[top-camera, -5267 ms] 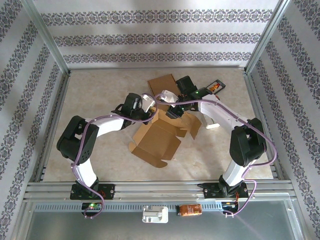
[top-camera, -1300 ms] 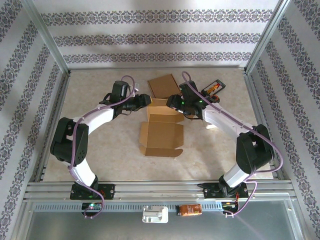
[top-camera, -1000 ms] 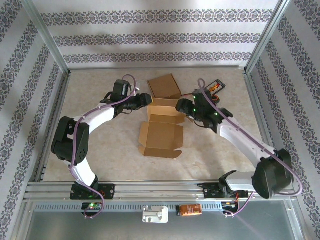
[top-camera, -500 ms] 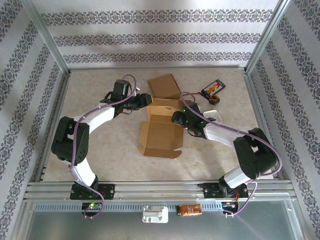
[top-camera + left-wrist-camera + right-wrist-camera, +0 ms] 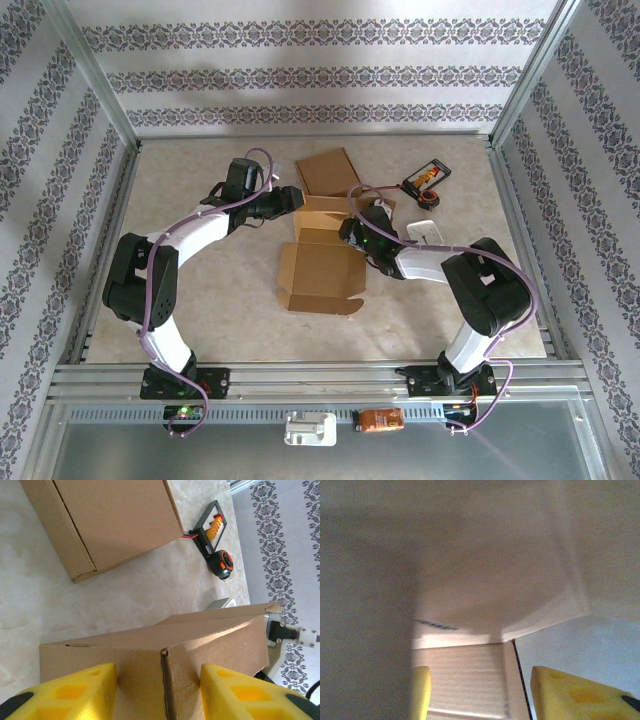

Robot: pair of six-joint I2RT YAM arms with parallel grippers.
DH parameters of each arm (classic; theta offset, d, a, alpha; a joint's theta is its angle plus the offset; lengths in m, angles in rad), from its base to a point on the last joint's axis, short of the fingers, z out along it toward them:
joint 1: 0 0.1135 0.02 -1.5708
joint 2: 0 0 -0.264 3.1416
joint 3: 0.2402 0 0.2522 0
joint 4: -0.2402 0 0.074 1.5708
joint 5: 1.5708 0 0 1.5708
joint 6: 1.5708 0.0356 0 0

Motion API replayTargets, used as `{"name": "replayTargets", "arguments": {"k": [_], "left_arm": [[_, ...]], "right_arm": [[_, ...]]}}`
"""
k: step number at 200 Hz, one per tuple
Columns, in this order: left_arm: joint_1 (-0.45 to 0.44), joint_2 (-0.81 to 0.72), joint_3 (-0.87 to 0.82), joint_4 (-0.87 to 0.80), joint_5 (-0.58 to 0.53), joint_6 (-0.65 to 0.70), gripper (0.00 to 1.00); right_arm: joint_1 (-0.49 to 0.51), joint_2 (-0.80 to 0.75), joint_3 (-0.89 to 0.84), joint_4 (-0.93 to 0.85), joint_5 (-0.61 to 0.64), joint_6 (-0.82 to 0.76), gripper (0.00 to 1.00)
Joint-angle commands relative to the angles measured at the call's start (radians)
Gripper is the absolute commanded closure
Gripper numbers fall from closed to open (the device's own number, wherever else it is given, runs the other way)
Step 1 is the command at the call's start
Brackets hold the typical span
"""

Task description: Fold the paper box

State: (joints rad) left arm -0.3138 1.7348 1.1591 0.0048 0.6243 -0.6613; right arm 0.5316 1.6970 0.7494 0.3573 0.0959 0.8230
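The paper box (image 5: 322, 262) lies mid-table, its walls half raised at the back and its lid panel flat toward me. My left gripper (image 5: 296, 198) sits at the box's back left corner. In the left wrist view my left gripper (image 5: 159, 692) is open, yellow fingers (image 5: 65, 692) astride a cardboard corner seam (image 5: 165, 680). My right gripper (image 5: 350, 232) is at the box's right wall. In the right wrist view my right gripper (image 5: 480, 697) is open, with a cardboard panel (image 5: 465, 680) between its fingers and more cardboard close overhead.
A second, folded cardboard box (image 5: 328, 172) (image 5: 110, 520) lies behind the paper box. At the back right are a black and orange device (image 5: 427, 176) (image 5: 212, 525), a tape measure (image 5: 430, 198) (image 5: 223, 562) and a white object (image 5: 421, 232). Metal rails frame the table.
My right arm has drawn in from behind the box's right side and its gripper has come down to the right wall. The left gripper has risen and opened, and the box now lies straighter.
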Motion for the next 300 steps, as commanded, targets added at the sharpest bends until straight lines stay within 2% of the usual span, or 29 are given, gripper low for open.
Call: {"name": "replayTargets", "arguments": {"k": [1,37,58,83,114,127,135,159,192,228,260,264,279,300], "left_arm": [[-0.017,0.009,0.020,-0.054,-0.009,0.028,0.54],[-0.022,0.021,0.024,-0.055,-0.014,0.030,0.54],[-0.021,0.020,0.029,-0.067,-0.019,0.038,0.54],[-0.022,0.017,0.045,-0.096,-0.034,0.060,0.54],[-0.023,0.020,0.055,-0.103,-0.039,0.067,0.54],[-0.023,0.021,0.053,-0.098,-0.038,0.064,0.54],[-0.024,0.022,0.053,-0.095,-0.037,0.063,0.54],[-0.022,0.029,0.052,-0.087,-0.032,0.060,0.54],[-0.022,0.032,0.051,-0.086,-0.029,0.060,0.54],[-0.023,0.031,0.054,-0.094,-0.028,0.066,0.54],[-0.024,0.034,0.054,-0.099,-0.028,0.068,0.54],[-0.022,0.033,0.056,-0.100,-0.028,0.067,0.54],[-0.023,0.037,0.059,-0.105,-0.028,0.069,0.54],[-0.023,0.034,0.059,-0.110,-0.034,0.068,0.54]], "right_arm": [[0.041,-0.021,-0.010,0.088,-0.033,-0.004,0.48],[0.071,-0.009,-0.025,0.110,-0.033,-0.009,0.49],[0.070,-0.088,-0.056,0.101,-0.033,-0.041,0.46],[0.069,-0.266,-0.079,-0.015,-0.033,-0.171,0.33],[0.039,-0.554,-0.151,-0.200,0.014,-0.411,0.20],[-0.007,-0.672,-0.196,-0.230,0.028,-0.480,0.06],[-0.047,-0.727,-0.220,-0.239,0.023,-0.516,0.02],[-0.183,-0.791,-0.248,-0.245,-0.080,-0.606,0.02],[-0.275,-0.671,-0.181,-0.311,-0.304,-0.782,0.02],[-0.316,-0.460,-0.084,-0.286,-0.429,-0.838,0.08],[-0.329,-0.279,0.042,-0.282,-0.473,-0.839,0.21],[-0.330,-0.261,0.055,-0.282,-0.473,-0.833,0.24],[-0.331,-0.214,0.103,-0.304,-0.475,-0.821,0.44],[-0.326,-0.211,0.111,-0.290,-0.508,-0.768,0.68]]}}
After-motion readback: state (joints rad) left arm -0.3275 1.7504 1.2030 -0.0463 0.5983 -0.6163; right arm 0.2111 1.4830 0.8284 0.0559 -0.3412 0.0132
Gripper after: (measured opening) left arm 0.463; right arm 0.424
